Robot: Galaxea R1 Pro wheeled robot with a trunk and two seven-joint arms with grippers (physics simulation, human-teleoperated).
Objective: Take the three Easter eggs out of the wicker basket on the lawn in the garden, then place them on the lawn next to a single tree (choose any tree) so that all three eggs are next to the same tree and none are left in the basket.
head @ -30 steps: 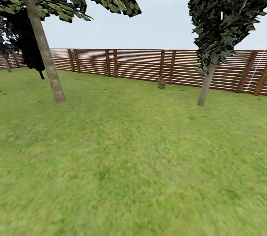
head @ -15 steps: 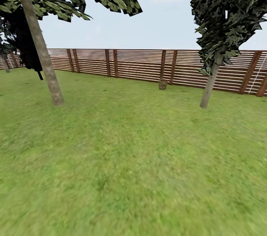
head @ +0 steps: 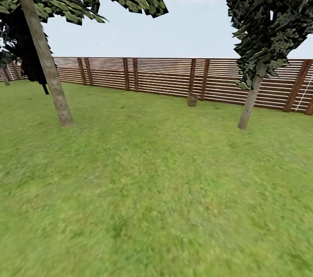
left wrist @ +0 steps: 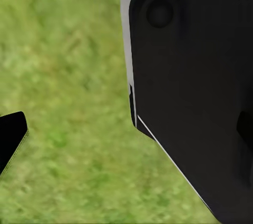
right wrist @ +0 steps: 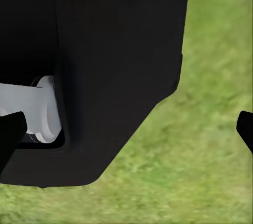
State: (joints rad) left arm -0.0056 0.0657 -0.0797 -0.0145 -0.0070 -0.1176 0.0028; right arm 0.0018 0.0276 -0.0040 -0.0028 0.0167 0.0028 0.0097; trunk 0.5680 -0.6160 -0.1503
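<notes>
Robot is in transit over the lawn point(head: 156, 198), heading for the wicker basket point(head: 192, 99), which sits small and far off at the lawn's back edge, right at the foot of the slatted fence point(head: 165, 76). Eggs can't be made out at this range; I'd guess they're inside the basket. To do this leg well, I'd hold the basket centred in the head view, drive between the two trees and stop short enough that the arms can reach down into the rim, not on top of it. Worth noting which tree to use: the pale-trunked tree point(head: 45, 61) near the lawn's left edge and the right tree point(head: 252, 96) are both well apart from the basket, the right one nearer. Left gripper point(left wrist: 74, 129): fingertips set wide apart, grass and a large dark part of the robot's body between them, holding nothing, touching nothing. Right gripper point(right wrist: 129, 129): fingertips likewise spread to opposite sides, nothing gripped, with a dark part of the robot's body point(right wrist: 105, 66) behind them.
</notes>
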